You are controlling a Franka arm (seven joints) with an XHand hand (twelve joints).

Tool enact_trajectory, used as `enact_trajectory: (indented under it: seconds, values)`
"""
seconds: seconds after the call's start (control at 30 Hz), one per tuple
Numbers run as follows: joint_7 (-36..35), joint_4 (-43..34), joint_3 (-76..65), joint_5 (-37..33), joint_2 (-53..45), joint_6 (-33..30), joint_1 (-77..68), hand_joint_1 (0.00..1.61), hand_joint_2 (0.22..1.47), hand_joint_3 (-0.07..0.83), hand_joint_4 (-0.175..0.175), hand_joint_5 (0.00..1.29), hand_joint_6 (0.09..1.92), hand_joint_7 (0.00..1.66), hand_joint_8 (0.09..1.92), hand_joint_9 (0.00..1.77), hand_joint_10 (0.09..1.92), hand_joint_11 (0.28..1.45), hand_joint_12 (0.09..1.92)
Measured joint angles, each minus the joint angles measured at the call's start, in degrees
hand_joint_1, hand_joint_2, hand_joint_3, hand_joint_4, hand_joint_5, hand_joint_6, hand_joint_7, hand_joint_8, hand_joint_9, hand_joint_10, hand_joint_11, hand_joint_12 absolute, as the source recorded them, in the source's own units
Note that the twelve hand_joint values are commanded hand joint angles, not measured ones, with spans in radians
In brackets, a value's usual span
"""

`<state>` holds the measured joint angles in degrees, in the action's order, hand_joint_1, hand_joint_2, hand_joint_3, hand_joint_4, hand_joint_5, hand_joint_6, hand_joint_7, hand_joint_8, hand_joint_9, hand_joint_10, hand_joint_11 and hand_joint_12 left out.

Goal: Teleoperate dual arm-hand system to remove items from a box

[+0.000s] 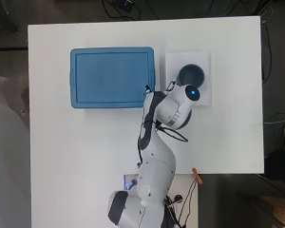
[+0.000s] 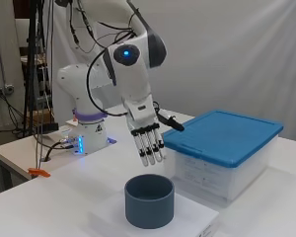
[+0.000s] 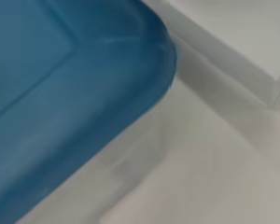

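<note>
Hovering with straight, relaxed fingers, the hand (image 2: 147, 136) hangs beside the clear plastic box's closed blue lid (image 2: 222, 132); reaching for the grey cup looks next.

Box (image 2: 222, 170): translucent whitish body, plain blue lid (image 1: 111, 76). Cup (image 2: 149, 201): uniform dark slate blue-grey. Platform (image 2: 187, 219) beneath it: white. Table (image 1: 85, 142): white. Hand (image 2: 147, 140): black and white.

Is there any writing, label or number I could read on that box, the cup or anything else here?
None can be read.
Clear box: faint print on its side wall under the blue lid, too blurred to read.
White platform under the grey cup: small dark marks on its front edge, too small to read.
</note>
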<state>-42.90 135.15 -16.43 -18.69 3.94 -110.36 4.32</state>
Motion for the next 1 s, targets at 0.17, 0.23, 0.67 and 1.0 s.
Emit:
enact_trajectory:
  seconds: [0.17, 0.23, 0.67, 1.0]
  values:
    - [-1.4, -1.0, 0.1, -1.2, -3.1, -0.5, -0.5, 0.23, 0.87, 0.001, -0.097, 0.04, 0.09, 0.20, 0.09, 0.43, 0.09, 0.48, 0.09]
    - [-2.4, -1.7, 0.2, -2.2, -4.2, -0.4, -0.3, 0.24, 0.87, 0.000, -0.096, 0.04, 0.09, 0.20, 0.09, 0.42, 0.09, 0.48, 0.09]
    - [-6.6, -7.7, 2.0, -7.2, -14.1, 2.9, 1.1, 0.26, 0.86, -0.002, -0.064, 0.07, 0.09, 0.21, 0.09, 0.40, 0.09, 0.45, 0.09]
    - [-12.5, -10.7, 4.0, -10.7, -17.9, 6.2, 1.6, 0.24, 0.85, -0.002, -0.047, 0.11, 0.09, 0.30, 0.09, 0.55, 0.09, 0.44, 0.09]
